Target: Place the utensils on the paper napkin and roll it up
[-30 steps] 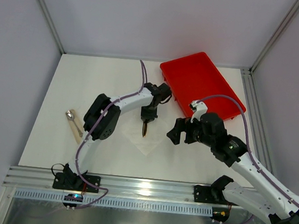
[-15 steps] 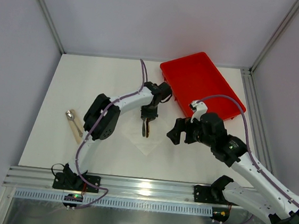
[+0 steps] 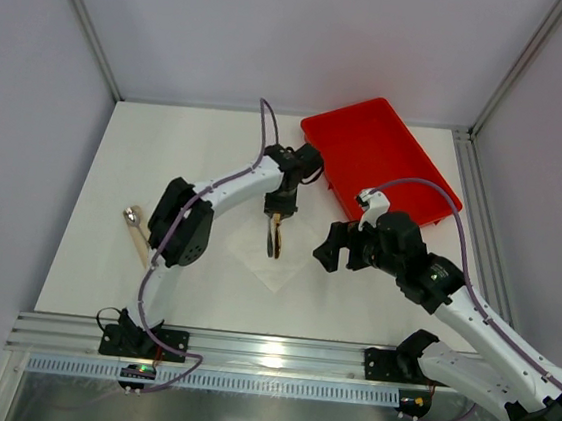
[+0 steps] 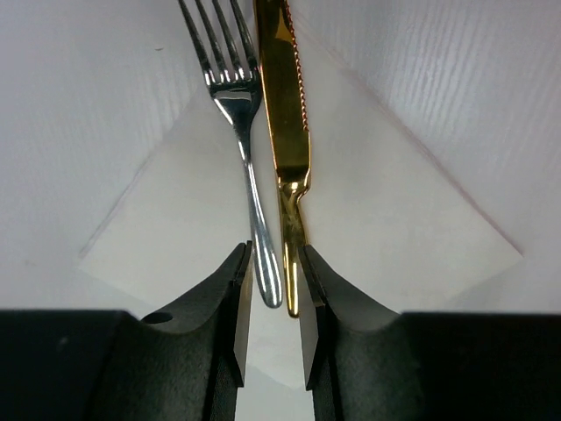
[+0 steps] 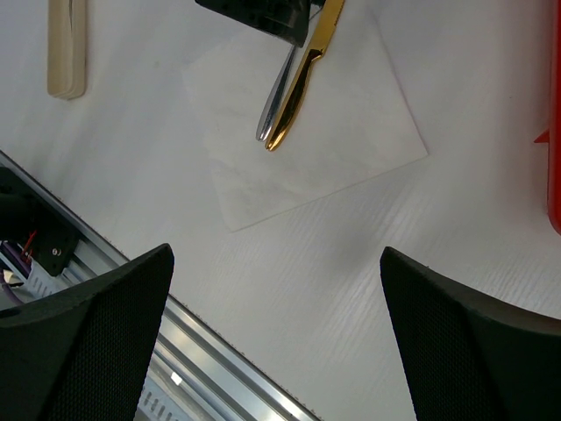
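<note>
white tabletop [image 3: 85, 260] carries the paper napkin [image 4: 394, 219], with a silver fork [image 4: 250, 175] and gold knife [image 4: 285, 114] lying side by side on it. left gripper [image 4: 273, 263] rises narrowly parted above them, gripping neither. right gripper [image 3: 329, 248] gapes wide and empty, just right of the napkin. a spoon [image 3: 135, 218] lies well apart at the left.

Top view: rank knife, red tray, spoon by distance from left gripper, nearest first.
1. knife: on the napkin, right at the left gripper.
2. red tray: up and to the right, its near corner close to that arm's wrist.
3. spoon: far left, off the napkin.
</note>
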